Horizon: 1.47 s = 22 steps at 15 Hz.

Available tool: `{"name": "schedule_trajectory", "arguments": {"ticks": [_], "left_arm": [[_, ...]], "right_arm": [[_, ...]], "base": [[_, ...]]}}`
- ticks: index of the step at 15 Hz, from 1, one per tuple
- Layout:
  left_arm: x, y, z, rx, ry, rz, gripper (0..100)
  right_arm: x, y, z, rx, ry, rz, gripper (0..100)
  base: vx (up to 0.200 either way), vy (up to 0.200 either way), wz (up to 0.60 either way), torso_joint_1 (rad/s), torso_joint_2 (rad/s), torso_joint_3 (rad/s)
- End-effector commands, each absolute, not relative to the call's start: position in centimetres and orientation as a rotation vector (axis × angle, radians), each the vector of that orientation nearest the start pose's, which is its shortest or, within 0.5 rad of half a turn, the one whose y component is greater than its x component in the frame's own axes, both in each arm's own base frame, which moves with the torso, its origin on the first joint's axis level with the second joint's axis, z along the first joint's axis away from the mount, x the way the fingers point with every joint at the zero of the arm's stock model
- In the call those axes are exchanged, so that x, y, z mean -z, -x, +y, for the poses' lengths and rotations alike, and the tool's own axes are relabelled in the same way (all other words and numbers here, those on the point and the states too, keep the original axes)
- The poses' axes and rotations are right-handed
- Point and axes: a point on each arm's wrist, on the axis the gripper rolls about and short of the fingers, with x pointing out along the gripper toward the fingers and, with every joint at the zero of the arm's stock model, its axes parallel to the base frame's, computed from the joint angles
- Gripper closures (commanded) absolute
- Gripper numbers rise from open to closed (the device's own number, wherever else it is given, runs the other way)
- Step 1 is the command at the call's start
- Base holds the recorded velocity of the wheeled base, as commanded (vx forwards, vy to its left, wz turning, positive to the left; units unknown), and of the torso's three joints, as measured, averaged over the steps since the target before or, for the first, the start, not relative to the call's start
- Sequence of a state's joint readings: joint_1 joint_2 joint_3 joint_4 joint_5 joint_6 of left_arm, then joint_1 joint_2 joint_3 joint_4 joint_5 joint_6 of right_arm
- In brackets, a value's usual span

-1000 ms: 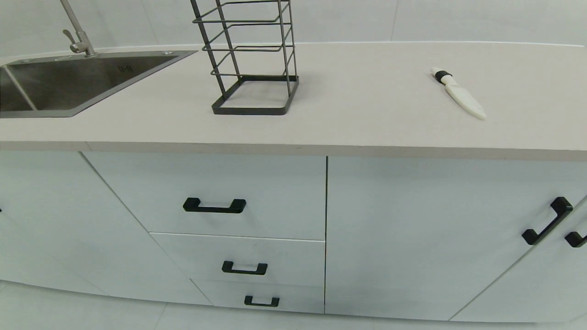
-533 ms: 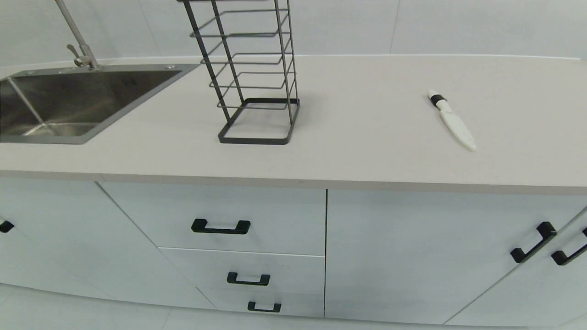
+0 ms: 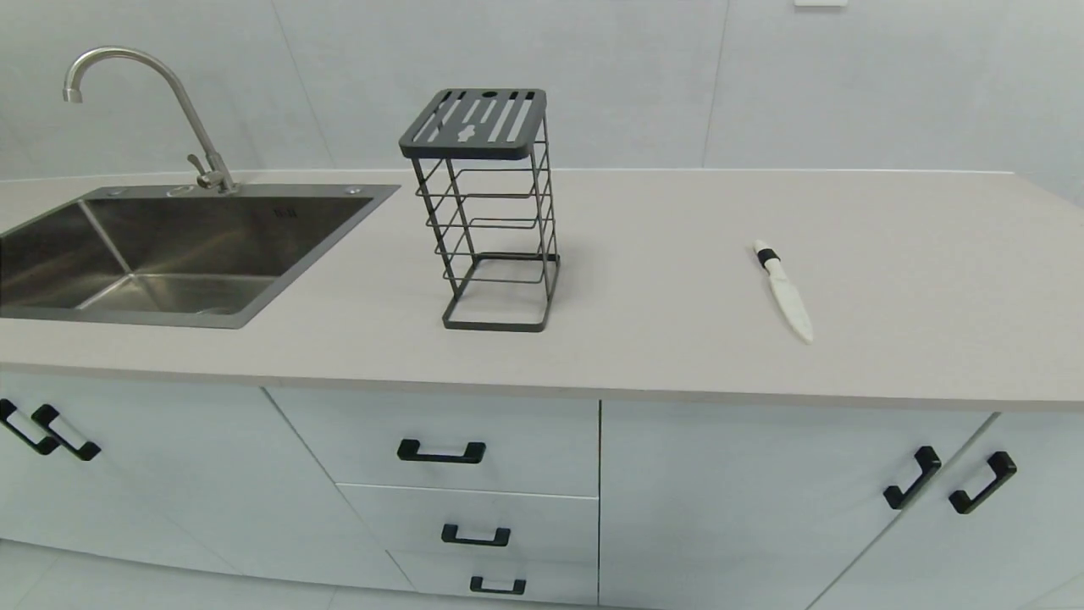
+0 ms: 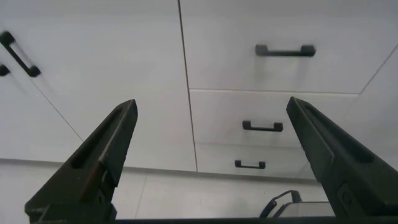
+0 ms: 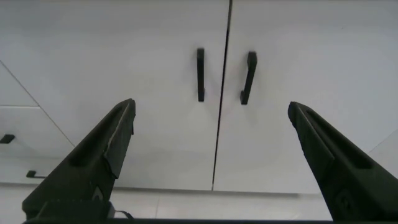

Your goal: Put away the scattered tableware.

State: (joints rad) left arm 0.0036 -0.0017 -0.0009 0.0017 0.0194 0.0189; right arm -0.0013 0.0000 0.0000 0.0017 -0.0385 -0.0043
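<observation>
One knife (image 3: 783, 291) lies near the countertop (image 3: 669, 360) edge.

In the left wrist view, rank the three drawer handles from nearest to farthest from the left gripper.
From the left gripper, open and facing the cabinet front:
1. The top drawer handle, highest in the stack and largest in view.
2. The middle drawer handle, directly below it.
3. The bottom drawer handle, lowest, close to the floor.
</observation>
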Motion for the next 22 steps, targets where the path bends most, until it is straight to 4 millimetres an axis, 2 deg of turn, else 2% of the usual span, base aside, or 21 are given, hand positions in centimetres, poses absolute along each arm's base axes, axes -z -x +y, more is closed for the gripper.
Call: {"name": "schedule_trajectory", "arguments": {"ticks": [1,18,22], "left_arm": [[-7.57,2.29,0.03,-0.025,-0.018,0.0,0],[-7.55,2.28,0.03,-0.023,-0.015,0.0,0],[-7.53,2.28,0.03,-0.023,-0.003,0.002,0]], "right_arm": [[-7.53,2.28,-0.08,0.04,0.005,0.002,0],[-7.53,2.28,-0.08,0.04,0.005,0.002,0],[-7.53,2.28,-0.09,0.041,0.005,0.002,0]], "base": [[0.0,0.0,0.0,0.388,-0.49,-0.227],[0.0,0.0,0.0,0.305,-0.54,-0.261],[0.0,0.0,0.0,0.22,-0.43,-0.214]]}}
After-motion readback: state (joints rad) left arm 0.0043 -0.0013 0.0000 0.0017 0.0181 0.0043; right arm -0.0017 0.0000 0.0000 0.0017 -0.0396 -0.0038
